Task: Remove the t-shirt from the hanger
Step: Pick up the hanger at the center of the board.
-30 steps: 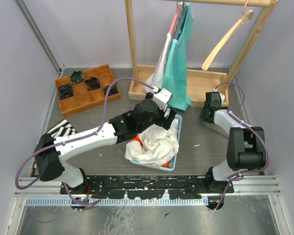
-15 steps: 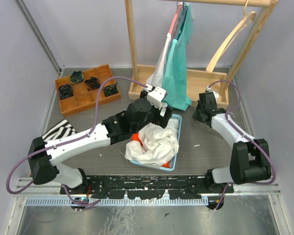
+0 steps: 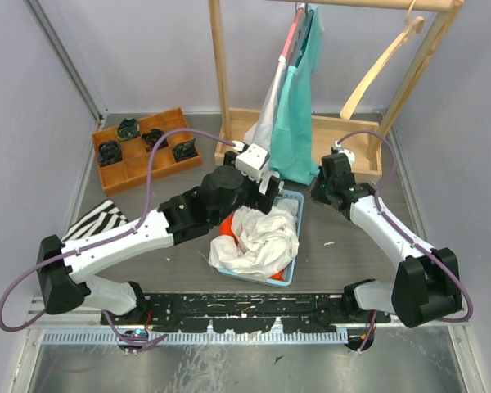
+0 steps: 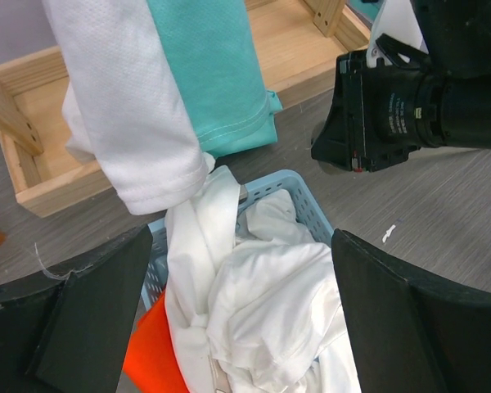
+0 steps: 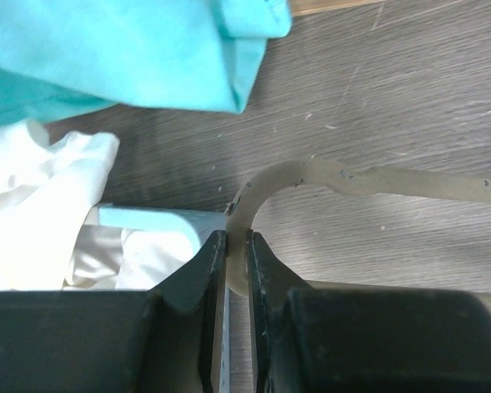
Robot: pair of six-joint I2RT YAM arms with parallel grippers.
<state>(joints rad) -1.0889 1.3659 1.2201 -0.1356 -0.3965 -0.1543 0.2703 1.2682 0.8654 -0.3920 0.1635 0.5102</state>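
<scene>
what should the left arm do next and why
Probably raise the left gripper to the hem of the hanging white shirt and close on it. The jaws stand wide open and empty over the basket, while the white shirt and the teal shirt both hang from the rack, so a grip on cloth looks needed before any pulling.

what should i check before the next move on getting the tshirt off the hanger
1. Left fingers open: ok.
2. Right fingers free to grasp: not ok, shut on a pale curved piece.
3. What that piece is: cannot tell.
4. Teal t-shirt hanging on the rack, close to both arms: ok.
5. Basket below the shirt: ok, though heaped with white clothes.
</scene>
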